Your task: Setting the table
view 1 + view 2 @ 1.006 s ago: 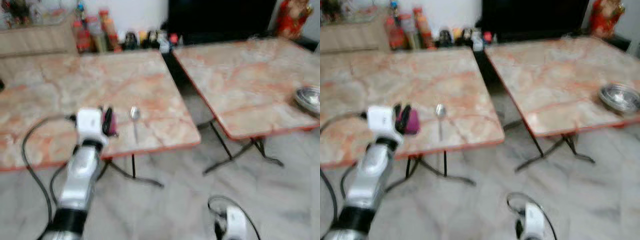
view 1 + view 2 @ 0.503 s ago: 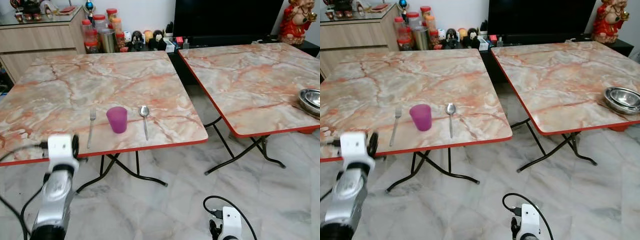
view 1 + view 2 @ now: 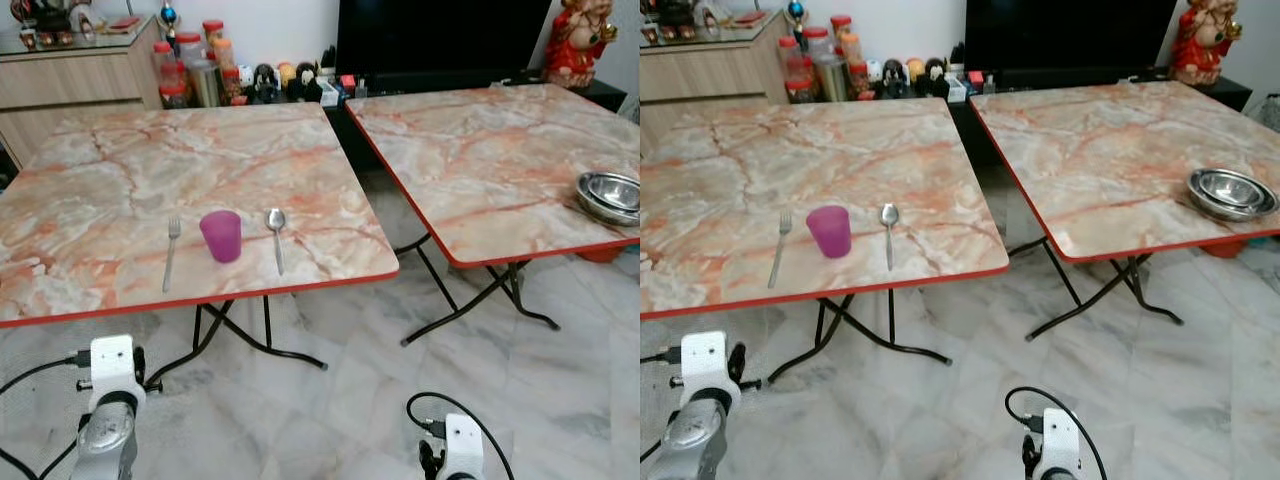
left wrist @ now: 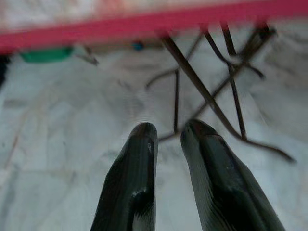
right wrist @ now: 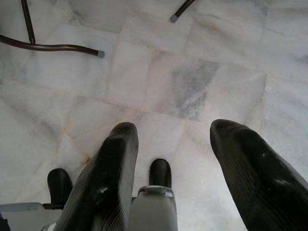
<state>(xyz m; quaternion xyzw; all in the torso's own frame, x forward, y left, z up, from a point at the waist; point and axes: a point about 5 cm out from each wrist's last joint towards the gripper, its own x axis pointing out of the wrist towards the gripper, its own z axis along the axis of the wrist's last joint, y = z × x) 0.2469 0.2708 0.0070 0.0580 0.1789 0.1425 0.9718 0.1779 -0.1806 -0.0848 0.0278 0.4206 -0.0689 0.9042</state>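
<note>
Two desks, marble tops. Near desk (image 3: 120,180), front edge: fork (image 3: 169,254), cup (image 3: 221,236), spoon (image 3: 276,236) in a row. Far desk (image 3: 480,150), right edge: bowls (image 3: 611,196). Left gripper (image 4: 167,137) low, jaws nearly together; right gripper (image 5: 171,132) low, jaws apart, both empty. Next, likely: back away from the desks.

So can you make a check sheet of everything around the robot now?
Surface: two marble-patterned folding tables, left table, right table.
Job's things: fork, purple cup and spoon in a row near the left table's front edge; steel bowls on the right table.
Clutter: jars and figurines behind.
Grippers: left gripper low, nearly closed, empty; right gripper low, open, empty.
Cables: black cable at right wrist.
Surroundings: marble floor, TV, red statue.
</note>
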